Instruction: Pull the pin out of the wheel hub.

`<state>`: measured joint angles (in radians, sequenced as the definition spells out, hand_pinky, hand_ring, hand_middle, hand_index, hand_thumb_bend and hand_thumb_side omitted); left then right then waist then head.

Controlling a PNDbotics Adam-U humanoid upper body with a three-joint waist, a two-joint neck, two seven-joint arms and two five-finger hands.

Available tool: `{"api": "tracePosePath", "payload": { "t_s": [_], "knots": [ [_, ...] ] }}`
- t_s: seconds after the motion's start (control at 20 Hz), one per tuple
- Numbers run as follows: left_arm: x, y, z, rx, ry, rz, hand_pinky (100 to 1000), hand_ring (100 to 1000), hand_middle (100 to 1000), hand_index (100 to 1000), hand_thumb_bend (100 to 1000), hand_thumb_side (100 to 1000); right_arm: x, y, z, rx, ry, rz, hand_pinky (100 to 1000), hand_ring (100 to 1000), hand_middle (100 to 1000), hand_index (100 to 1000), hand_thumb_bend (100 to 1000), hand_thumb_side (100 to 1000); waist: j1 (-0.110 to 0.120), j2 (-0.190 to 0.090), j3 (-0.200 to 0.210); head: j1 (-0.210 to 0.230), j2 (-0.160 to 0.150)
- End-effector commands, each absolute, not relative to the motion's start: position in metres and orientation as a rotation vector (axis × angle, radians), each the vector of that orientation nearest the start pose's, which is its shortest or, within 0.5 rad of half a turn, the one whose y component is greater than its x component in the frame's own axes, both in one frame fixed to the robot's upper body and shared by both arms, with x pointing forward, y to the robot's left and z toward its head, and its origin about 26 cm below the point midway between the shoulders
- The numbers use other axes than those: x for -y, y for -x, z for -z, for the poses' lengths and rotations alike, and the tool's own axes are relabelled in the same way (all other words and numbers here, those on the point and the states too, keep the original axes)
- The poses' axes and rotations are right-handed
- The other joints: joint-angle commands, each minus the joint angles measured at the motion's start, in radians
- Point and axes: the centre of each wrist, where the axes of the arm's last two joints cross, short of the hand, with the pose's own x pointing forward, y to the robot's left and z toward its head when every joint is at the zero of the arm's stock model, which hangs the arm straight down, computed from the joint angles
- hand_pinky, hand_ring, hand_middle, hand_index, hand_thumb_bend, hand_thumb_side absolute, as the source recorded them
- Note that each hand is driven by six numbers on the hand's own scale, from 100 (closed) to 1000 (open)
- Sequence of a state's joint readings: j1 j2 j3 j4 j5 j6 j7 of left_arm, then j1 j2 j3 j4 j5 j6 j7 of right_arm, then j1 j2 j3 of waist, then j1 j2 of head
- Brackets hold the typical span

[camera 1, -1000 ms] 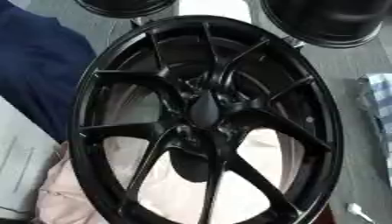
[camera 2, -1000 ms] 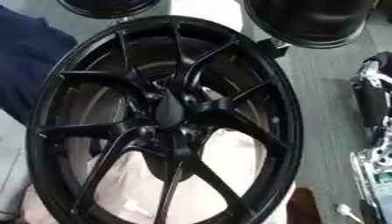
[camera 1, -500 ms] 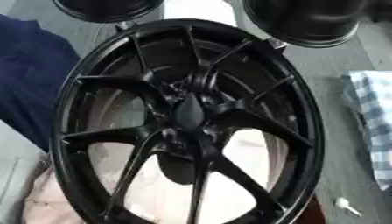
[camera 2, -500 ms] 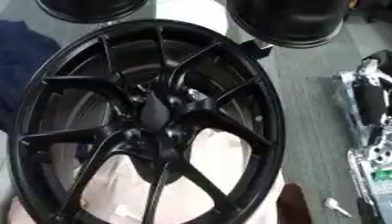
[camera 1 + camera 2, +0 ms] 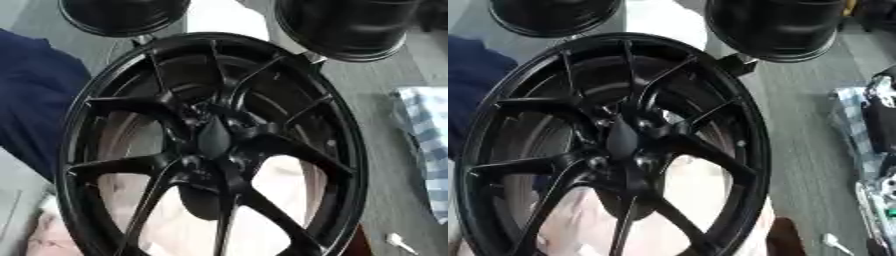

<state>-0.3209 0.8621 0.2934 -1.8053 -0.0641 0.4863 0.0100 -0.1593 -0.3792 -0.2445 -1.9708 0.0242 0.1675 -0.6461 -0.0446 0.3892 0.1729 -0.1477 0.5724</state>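
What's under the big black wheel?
Through the spokes of the black wheel shows a pale pinkish cloth. The spokes and hub cover the rest, so what else lies beneath is hidden.

no readable text, labels, brands or numbers anywhere

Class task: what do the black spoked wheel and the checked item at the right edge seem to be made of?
The wheel looks like cast metal with glossy black paint: rigid thin spokes, light glints along the rim. The checked item looks like woven cloth: blue-and-white check, soft uneven edge. Both are judged by look only.
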Motion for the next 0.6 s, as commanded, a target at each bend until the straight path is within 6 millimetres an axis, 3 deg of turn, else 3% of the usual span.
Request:
{"api": "tracePosePath", "payload": {
  "t_s": [0.05,0.15,0.35,0.6],
  "knots": [
    [-0.420,-0.290,-0.306,1.734,-1.021,0.262,819,764,691,807,100,984,0.344,-0.277,-0.196,2.061,0.906,0.446,796,816,620,732,100,489,0.005,-0.026,0.000,0.004,-0.020],
    [-0.418,-0.294,-0.305,1.786,-0.989,0.236,799,751,676,797,100,940,0.343,-0.278,-0.197,2.064,0.900,0.446,795,816,620,732,100,492,0.004,-0.028,-0.002,0.008,-0.023],
    [-0.393,-0.309,-0.295,1.933,-0.833,0.168,783,749,687,794,141,962,0.338,-0.282,-0.197,2.071,0.857,0.439,795,816,619,732,100,502,-0.001,-0.033,-0.014,0.028,-0.027],
    [-0.387,-0.332,-0.239,1.897,-0.660,0.024,786,755,692,797,189,1000,0.333,-0.289,-0.195,2.071,0.797,0.432,795,817,619,731,100,499,-0.010,-0.031,-0.028,0.042,-0.040]
  ]
}}
